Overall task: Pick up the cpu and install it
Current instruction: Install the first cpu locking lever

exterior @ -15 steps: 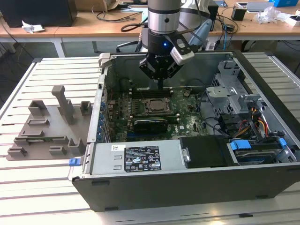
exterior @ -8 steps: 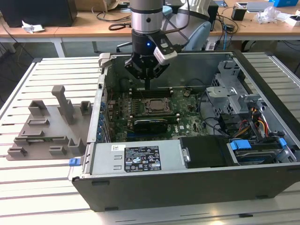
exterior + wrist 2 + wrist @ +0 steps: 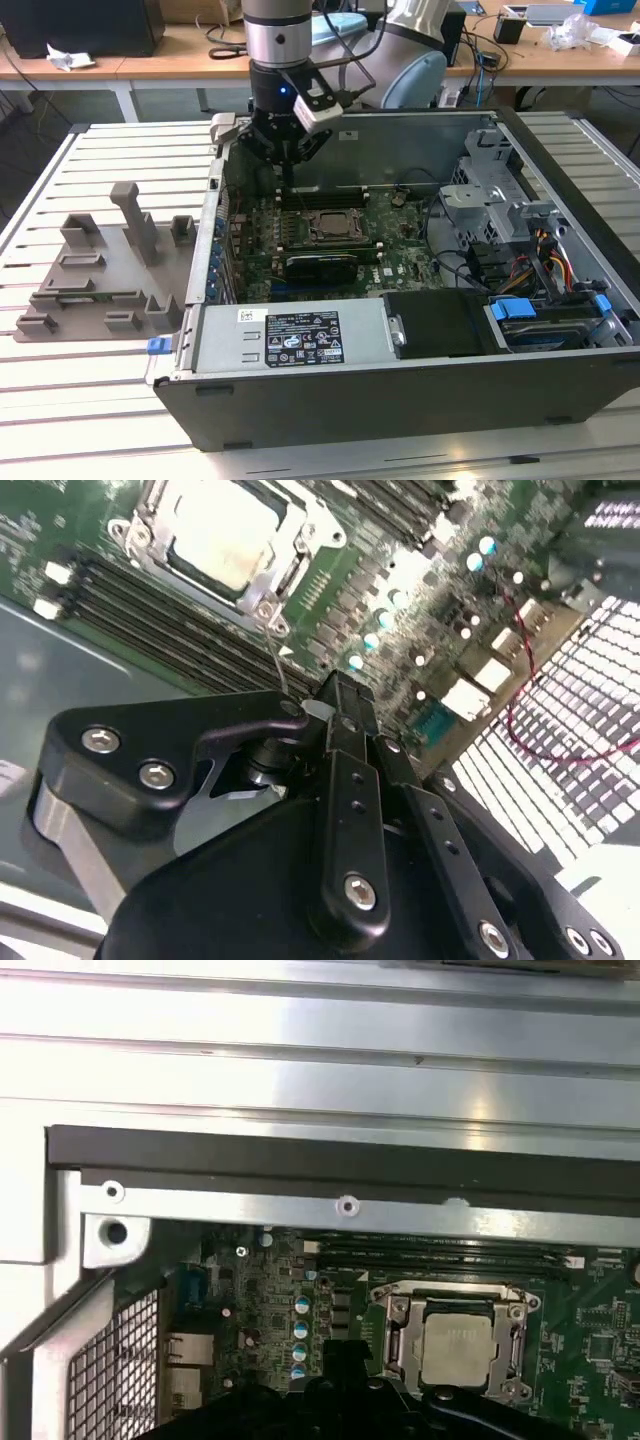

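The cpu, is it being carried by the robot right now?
No: in the first wrist view the cpu lies flat inside the socket frame on the motherboard.

The tool [image 3: 340,705], fingers together, hangs above the motherboard beside the socketed cpu [image 3: 218,535]

The computer case [image 3: 420,390] lies open-topped, so the motherboard [image 3: 400,255] is reachable from above. Over the CPU socket [image 3: 331,227] the way down is unblocked — only the end effector [image 3: 286,160] hangs beside the case's far wall [image 3: 400,150]. Toward the exterior view's right, the drive cage [image 3: 495,190] and cable bundle [image 3: 545,260] crowd the interior — little room there.
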Robot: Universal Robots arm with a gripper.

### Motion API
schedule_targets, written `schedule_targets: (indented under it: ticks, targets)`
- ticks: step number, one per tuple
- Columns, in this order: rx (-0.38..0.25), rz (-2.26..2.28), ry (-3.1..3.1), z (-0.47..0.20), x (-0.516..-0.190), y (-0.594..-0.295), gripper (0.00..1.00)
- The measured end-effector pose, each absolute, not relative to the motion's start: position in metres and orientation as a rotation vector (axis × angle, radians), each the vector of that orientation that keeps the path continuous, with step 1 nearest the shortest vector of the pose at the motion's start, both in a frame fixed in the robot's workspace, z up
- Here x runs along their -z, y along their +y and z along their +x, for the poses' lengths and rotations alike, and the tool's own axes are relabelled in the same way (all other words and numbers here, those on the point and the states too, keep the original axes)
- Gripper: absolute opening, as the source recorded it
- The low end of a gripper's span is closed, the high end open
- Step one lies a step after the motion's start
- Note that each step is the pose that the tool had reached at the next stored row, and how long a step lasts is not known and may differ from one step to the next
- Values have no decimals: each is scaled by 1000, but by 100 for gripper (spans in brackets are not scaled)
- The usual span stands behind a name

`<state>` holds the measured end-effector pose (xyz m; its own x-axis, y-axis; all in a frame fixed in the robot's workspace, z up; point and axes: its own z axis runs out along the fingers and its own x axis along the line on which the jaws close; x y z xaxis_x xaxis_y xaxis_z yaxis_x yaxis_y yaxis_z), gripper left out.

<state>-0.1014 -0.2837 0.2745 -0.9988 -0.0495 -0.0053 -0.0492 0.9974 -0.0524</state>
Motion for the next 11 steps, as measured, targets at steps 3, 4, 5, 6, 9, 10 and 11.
schedule_targets:
  ticks: [3,4,5,6,9,10,11]
  targets:
    - [79,-77,3133,-104,-270,-274,11]
    - [79,-77,3133,-104,-268,-272,11]
    - [79,-77,3133,-104,-267,-271,11]
    - [79,-77,3133,-104,-266,-271,11]
    - [79,-77,3133,-101,-264,-271,11]
    - [79,-77,3133,-98,-263,-271,11]
    - [79,-77,3133,-97,-263,-271,11]
